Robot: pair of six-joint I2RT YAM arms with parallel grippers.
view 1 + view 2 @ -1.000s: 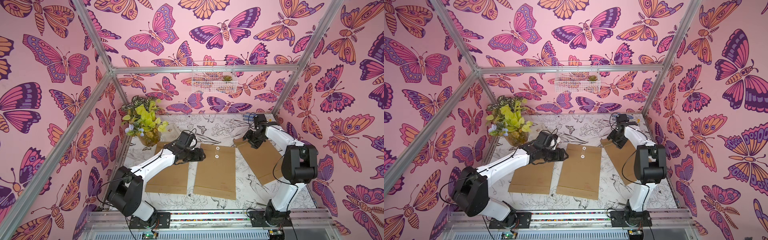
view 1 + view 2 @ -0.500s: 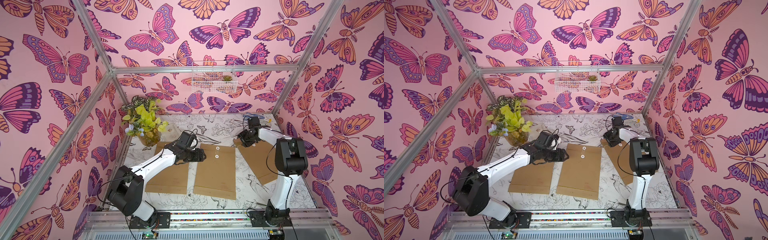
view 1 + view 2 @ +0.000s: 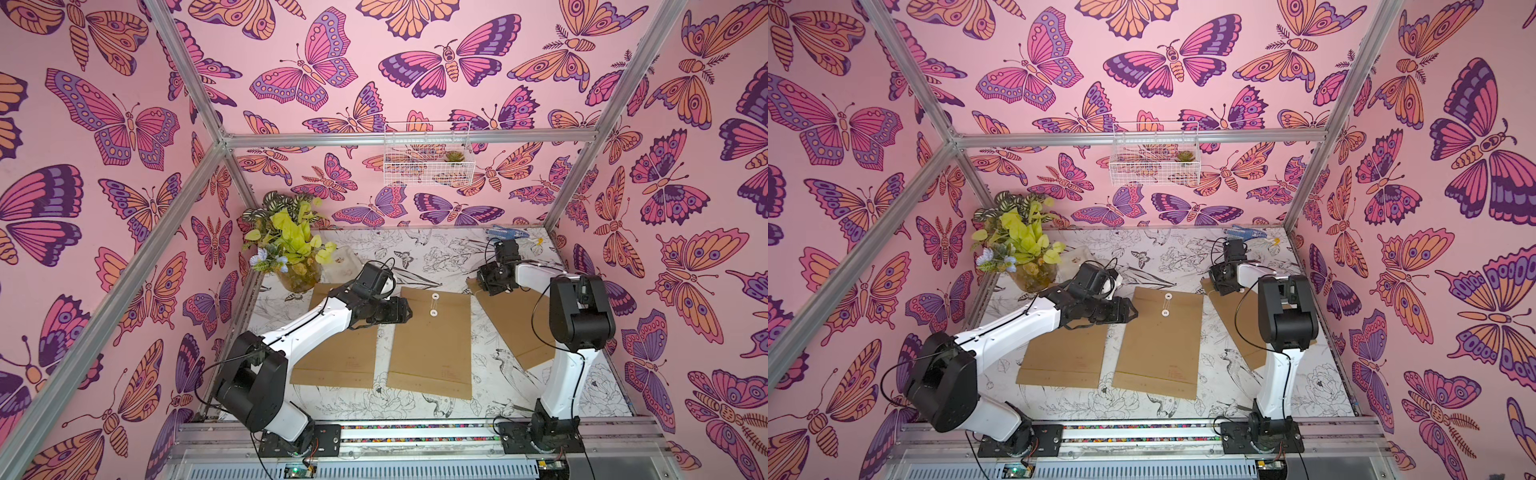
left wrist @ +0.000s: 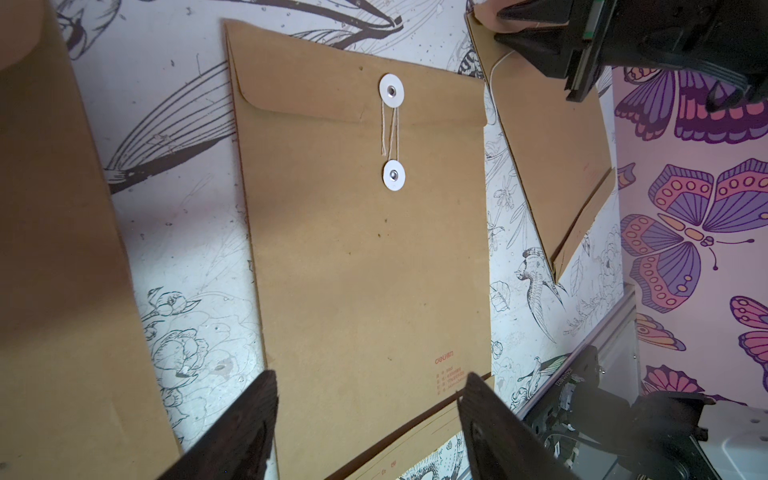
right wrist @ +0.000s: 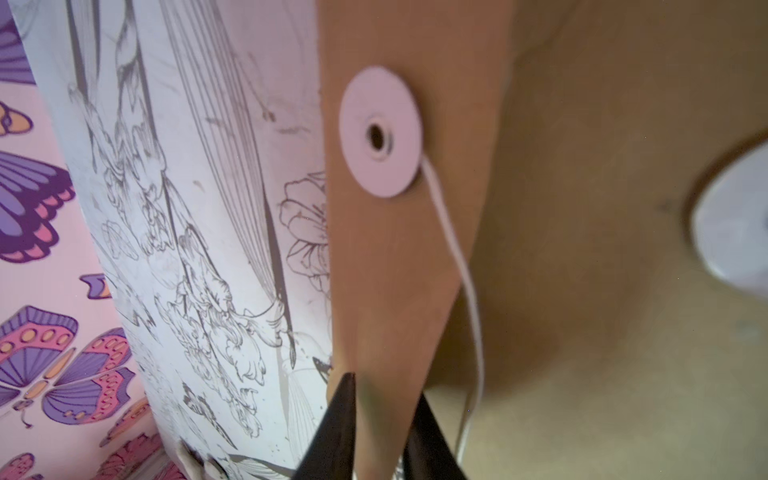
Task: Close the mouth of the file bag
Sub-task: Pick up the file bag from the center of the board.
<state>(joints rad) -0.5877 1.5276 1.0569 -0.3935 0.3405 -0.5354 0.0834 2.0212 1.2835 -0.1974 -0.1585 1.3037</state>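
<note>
Three file bags (image 3: 432, 340) (rightmost flap (image 5: 374, 270) pinched) lie near a plant (image 3: 291, 245).

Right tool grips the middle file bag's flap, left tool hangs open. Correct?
No: the right tool grips the flap of the file bag by the right arm, not the middle file bag, per the wrist views. The left tool hangs open.

The file bag (image 4: 365, 249) in the middle of the left wrist view is matt brown kraft paper with a faintly fibrous face. Its discs (image 4: 383, 92) are smooth white card around shiny metal eyelets (image 4: 391, 91), joined by thin twisted string (image 4: 390, 129). The flap (image 5: 395, 270) in the right wrist view is the same dull paper. The table cover (image 4: 178, 249) looks smooth, printed and scuffed. The frame bars (image 3: 407, 139) are brushed metal. The arm shells (image 3: 303, 328) are glossy white plastic.
</note>
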